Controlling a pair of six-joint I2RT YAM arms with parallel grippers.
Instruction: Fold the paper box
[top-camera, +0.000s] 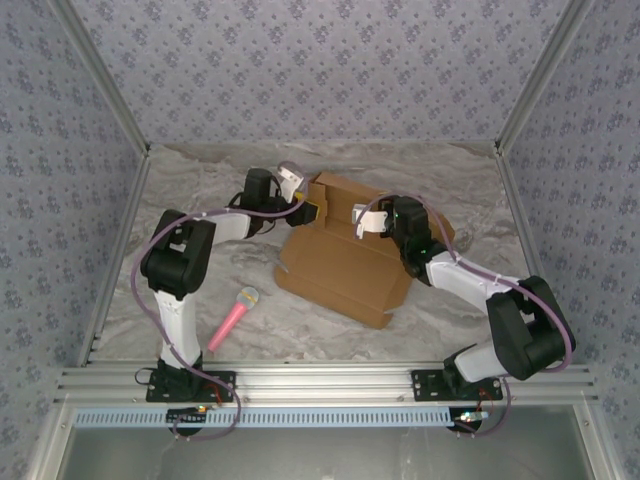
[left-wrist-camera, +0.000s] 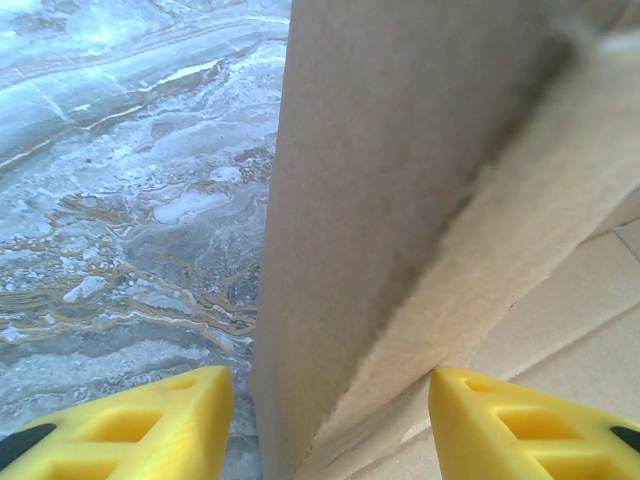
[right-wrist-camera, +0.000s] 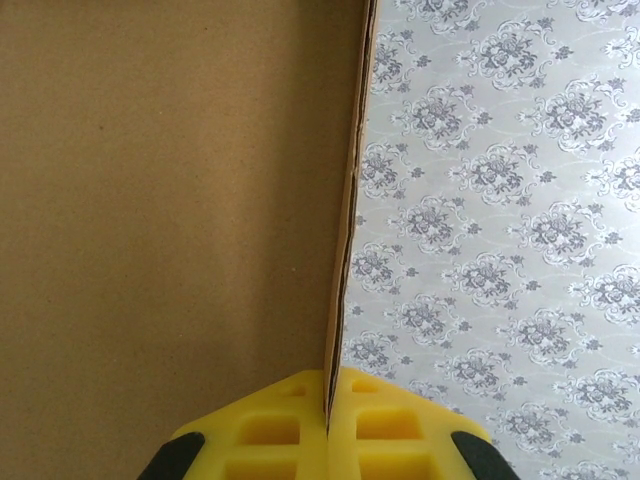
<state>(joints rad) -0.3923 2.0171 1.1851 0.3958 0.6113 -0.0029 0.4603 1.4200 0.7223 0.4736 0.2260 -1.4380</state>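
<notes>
**Paper box with its far panels up: one pinched, one straddled**

The paper box is found around the middle of the surface, a bit toward the far side. It is laid at an angle, with its flat brown base down and its far panels raised. Through the right wrist camera a cardboard panel is seen edge-on. The right gripper is clamped tight on that thin edge, its yellow fingers pressed together with only cardboard between them. From above, it is placed at the box's far middle. The left gripper is held partly open around an upright flap at the box's far left corner (a sliver of marbled surface can be seen between one finger and the cardboard, so nothing is squeezed there). A pink microphone is laid well apart from the box, near the left arm.
</notes>
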